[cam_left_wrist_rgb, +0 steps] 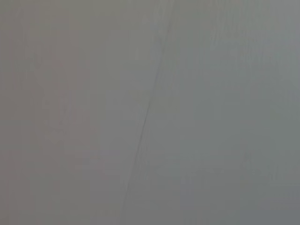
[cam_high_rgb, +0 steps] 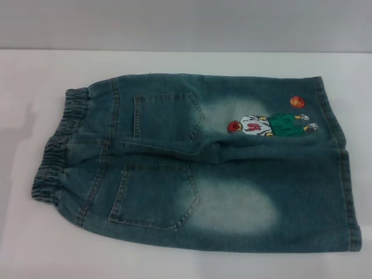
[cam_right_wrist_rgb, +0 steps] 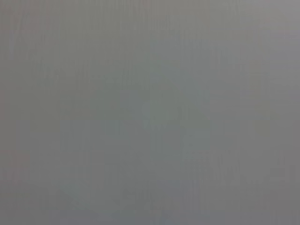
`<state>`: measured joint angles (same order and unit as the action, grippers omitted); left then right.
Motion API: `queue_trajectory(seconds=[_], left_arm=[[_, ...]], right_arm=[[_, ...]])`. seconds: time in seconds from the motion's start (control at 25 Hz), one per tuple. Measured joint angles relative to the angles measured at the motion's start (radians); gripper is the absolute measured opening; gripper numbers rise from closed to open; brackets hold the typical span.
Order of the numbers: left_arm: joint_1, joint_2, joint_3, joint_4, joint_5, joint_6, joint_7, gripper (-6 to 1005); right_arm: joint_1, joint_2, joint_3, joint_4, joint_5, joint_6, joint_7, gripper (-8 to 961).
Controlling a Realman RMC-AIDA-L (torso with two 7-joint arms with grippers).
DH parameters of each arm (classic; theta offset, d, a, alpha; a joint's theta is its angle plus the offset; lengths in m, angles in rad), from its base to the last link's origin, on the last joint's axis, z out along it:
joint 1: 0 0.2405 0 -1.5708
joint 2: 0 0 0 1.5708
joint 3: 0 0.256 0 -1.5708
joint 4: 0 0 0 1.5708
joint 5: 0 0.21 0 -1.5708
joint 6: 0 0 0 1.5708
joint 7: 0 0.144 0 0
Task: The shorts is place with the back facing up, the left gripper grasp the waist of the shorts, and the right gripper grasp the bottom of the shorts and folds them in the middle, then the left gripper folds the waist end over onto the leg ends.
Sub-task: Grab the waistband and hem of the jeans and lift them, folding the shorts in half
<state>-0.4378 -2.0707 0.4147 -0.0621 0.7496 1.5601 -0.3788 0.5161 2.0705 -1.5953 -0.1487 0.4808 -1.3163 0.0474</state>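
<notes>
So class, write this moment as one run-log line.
stage: before first grasp | shorts: flat, back pockets up | waistband: robot's left | leg hems: robot's right | grippers: not in view

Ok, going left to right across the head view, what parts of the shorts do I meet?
Puckered elastic denim waistband → two stitched back pockets → cartoon basketball-player print → straight stitched leg hems, all on the blue-green faded denim shorts.

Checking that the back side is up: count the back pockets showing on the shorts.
2. One pocket lies on the far half of the shorts, beside the waistband; the other pocket lies on the near half. None looks hidden.
</notes>
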Motion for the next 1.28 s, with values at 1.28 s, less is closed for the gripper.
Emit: queue_trajectory(seconds=[1.28], left_arm=[[0.041, 0.025, 0.277, 0.272, 0.158, -0.036, -0.568, 800]], right_arm=[[0.001, 0.001, -0.003, -0.012, -0.004, -0.001, 0.0, 727]])
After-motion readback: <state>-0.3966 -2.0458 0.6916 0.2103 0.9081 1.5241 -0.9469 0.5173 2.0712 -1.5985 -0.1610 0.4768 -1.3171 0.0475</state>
